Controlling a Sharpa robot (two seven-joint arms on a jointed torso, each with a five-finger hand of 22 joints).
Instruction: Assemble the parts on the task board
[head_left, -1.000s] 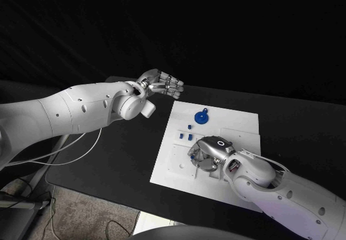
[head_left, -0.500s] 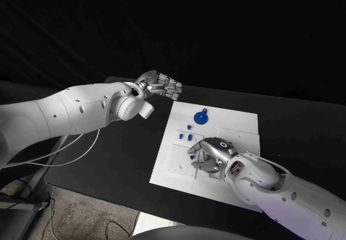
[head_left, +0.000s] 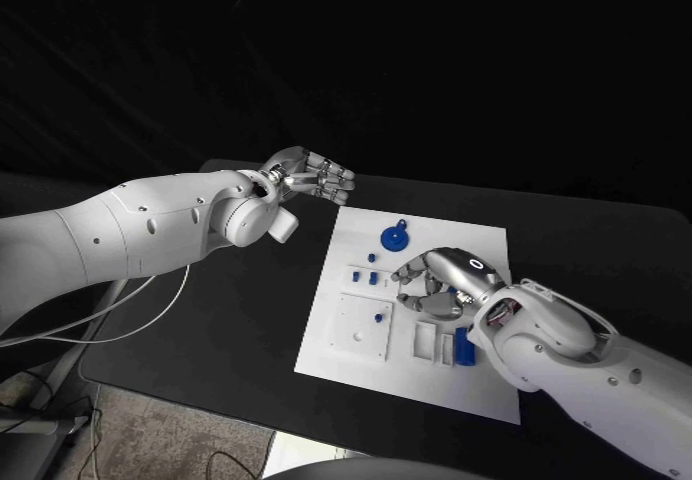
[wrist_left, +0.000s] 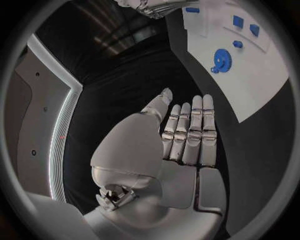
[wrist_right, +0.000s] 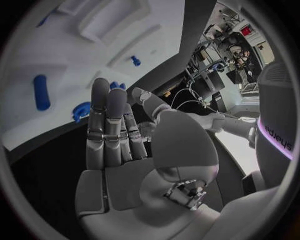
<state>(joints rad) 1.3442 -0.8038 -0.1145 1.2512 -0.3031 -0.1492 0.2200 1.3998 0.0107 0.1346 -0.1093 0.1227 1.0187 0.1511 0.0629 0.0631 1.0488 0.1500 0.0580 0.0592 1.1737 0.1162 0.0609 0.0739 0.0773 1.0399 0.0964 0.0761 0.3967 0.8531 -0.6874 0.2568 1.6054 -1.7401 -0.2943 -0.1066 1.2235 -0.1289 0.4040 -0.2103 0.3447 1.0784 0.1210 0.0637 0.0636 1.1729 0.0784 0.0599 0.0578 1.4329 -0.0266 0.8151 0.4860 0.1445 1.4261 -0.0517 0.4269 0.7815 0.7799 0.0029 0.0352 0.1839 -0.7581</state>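
The white task board (head_left: 346, 335) lies mid-table. A blue gear (head_left: 397, 238) sits near its far edge, with small blue parts (head_left: 374, 277) just in front of it. Another small blue part (head_left: 381, 318) stands on the left block, and a long blue part (head_left: 463, 343) lies among the recesses at the front right. My right hand (head_left: 444, 280) hovers over the board's middle right, holding nothing; in the right wrist view its fingers (wrist_right: 107, 125) reach toward the gear (wrist_right: 81, 111). My left hand (head_left: 307, 175) stays raised off the board's far left corner, its fingers (wrist_left: 190, 132) straight and empty.
Black table (head_left: 231, 310) surrounds the board, with bare room to the left and behind. A white cable (head_left: 144, 305) hangs off the table's left side under my left arm. My right forearm (head_left: 577, 360) covers part of the board's right edge.
My right hand has moved from the board's front middle toward its far right side. The long blue part now shows where the hand and wrist were. My left hand has barely moved.
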